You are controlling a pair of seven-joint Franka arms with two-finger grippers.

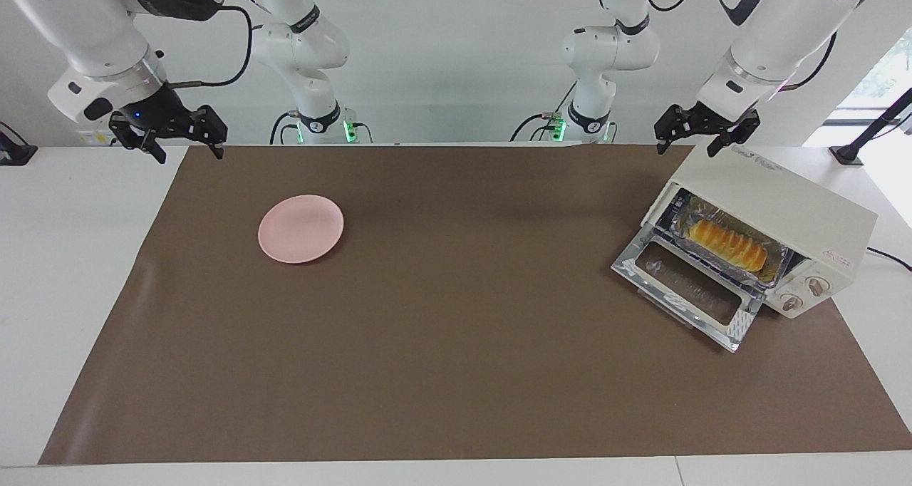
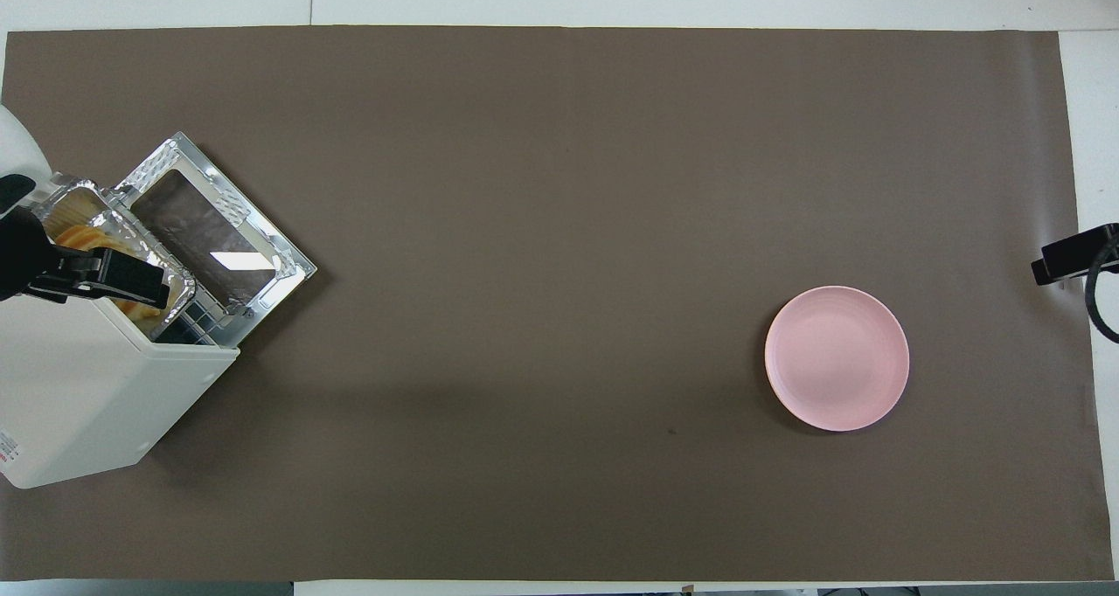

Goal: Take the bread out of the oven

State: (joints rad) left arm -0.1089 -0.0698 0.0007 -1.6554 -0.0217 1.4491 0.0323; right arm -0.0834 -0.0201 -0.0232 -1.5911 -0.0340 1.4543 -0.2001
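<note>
Both arms raised at their own ends of the counter

The left gripper (image 1: 687, 138) hangs with its fingers (image 1: 664, 138) spread apart, pointing down; the right gripper (image 1: 187, 147) hangs likewise, fingers (image 1: 216, 146) spread, wrist tilted inward.

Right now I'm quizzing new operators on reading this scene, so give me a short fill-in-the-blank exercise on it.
1. The bread lies in a foil tray inside the ____.
2. The oven's glass door is ____.
3. The pink plate holds ____.
4. The left gripper hangs over the oven's ____.

Missing words: oven; open; nothing; top
</note>
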